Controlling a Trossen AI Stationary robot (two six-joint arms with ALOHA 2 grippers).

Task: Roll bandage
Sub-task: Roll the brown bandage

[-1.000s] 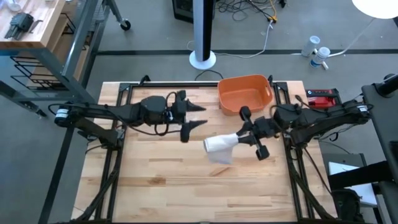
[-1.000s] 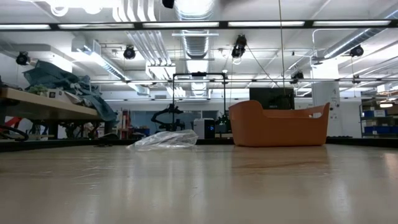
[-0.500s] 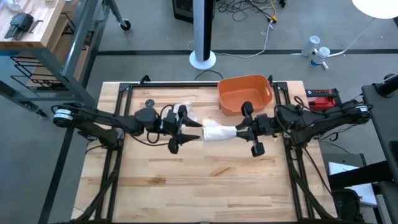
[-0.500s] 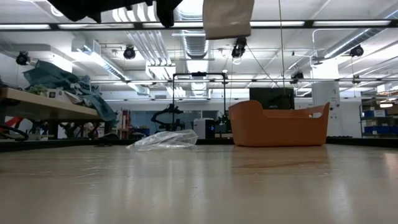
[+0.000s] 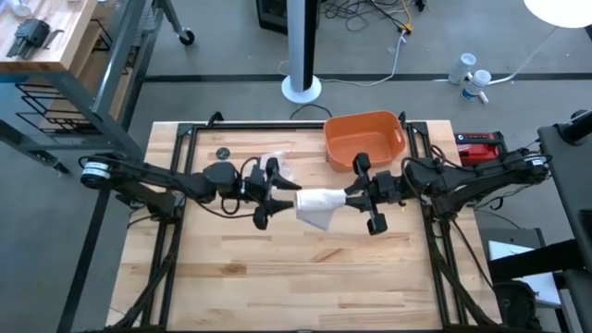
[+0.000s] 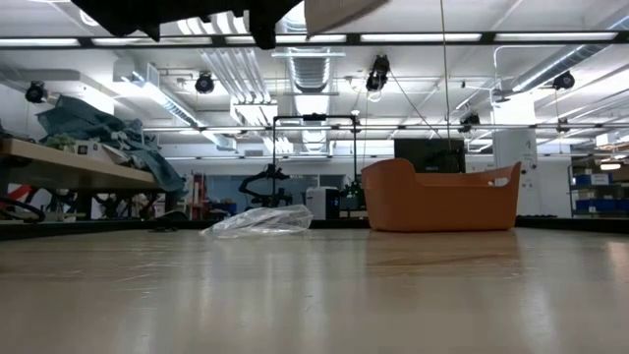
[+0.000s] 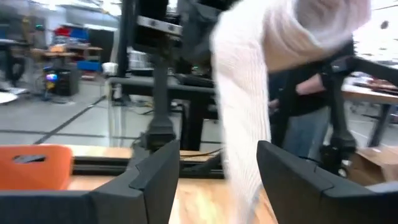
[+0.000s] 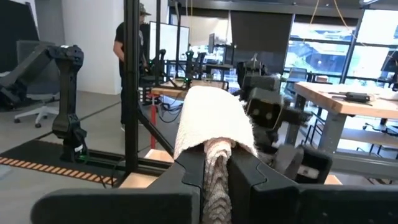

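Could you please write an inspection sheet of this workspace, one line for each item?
Surface: wooden table, bare in front.
Job's things: bandage held in the air between both arms, loose end hanging.
Clutter: orange tub at the far edge; clear plastic wrapper near it.
Grippers: right gripper shut on the bandage; left gripper open, fingers either side of the hanging strip.
Cables: cables on the floor beyond the table.
Surroundings: a person stands in the room behind; red device beside the table.
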